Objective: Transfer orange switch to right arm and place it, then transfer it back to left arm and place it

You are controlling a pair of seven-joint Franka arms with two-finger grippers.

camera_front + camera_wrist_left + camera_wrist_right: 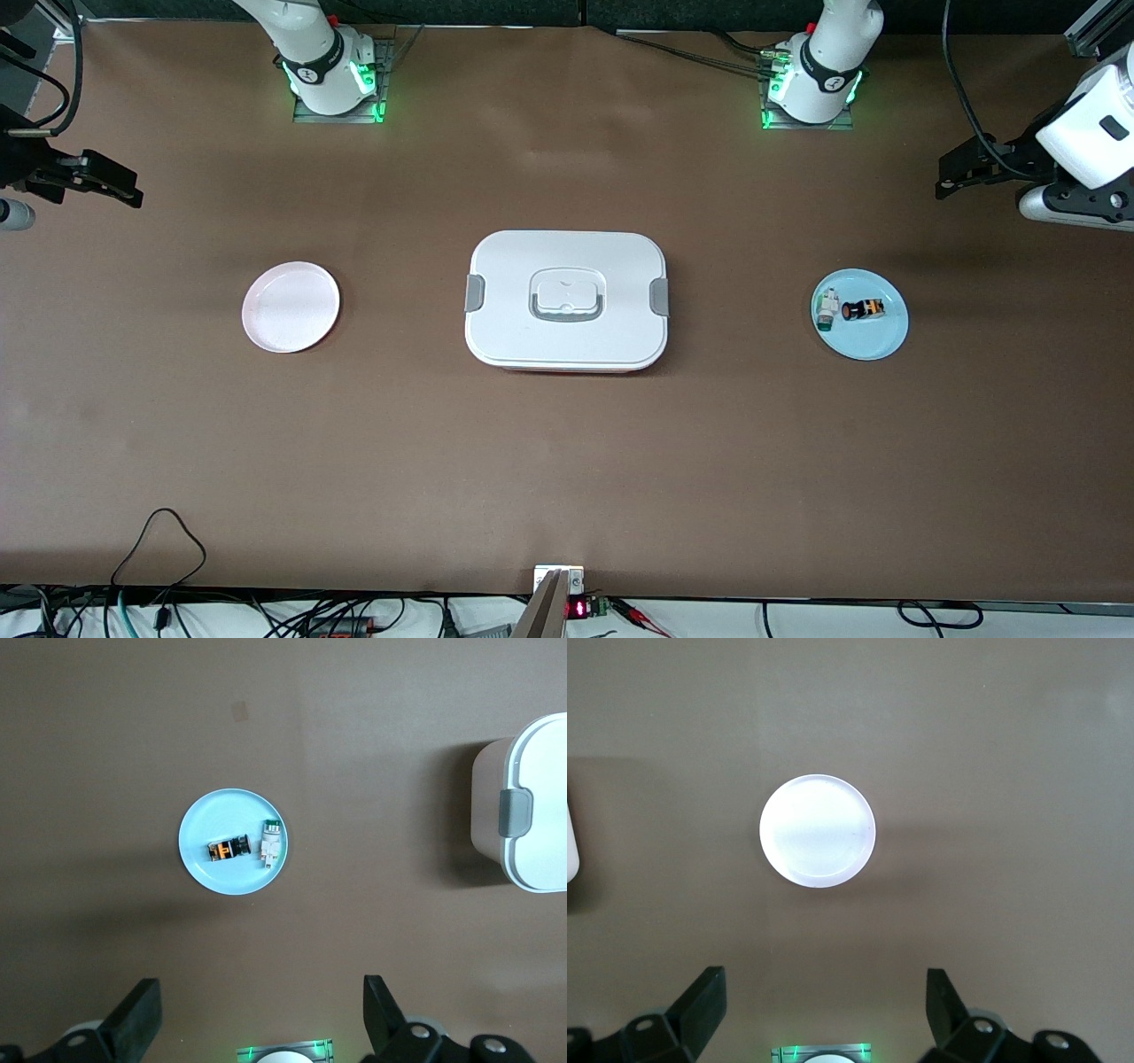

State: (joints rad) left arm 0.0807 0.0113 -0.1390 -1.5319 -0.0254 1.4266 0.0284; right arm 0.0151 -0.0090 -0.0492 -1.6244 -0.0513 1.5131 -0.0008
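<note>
Front view: left pincer (946, 188) and right pincer (133, 197) both wide apart, holding nothing, raised.

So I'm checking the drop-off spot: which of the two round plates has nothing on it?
The pink plate, toward the right arm's end of the table. The light-blue plate holds both switches.

Both arms wait raised at the table's ends, left tool (952, 177) and right tool (124, 188) spread wide, empty.

A brown table (567, 478) fills the scene under even light, with tangled cables (292, 616) along its near edge
</note>
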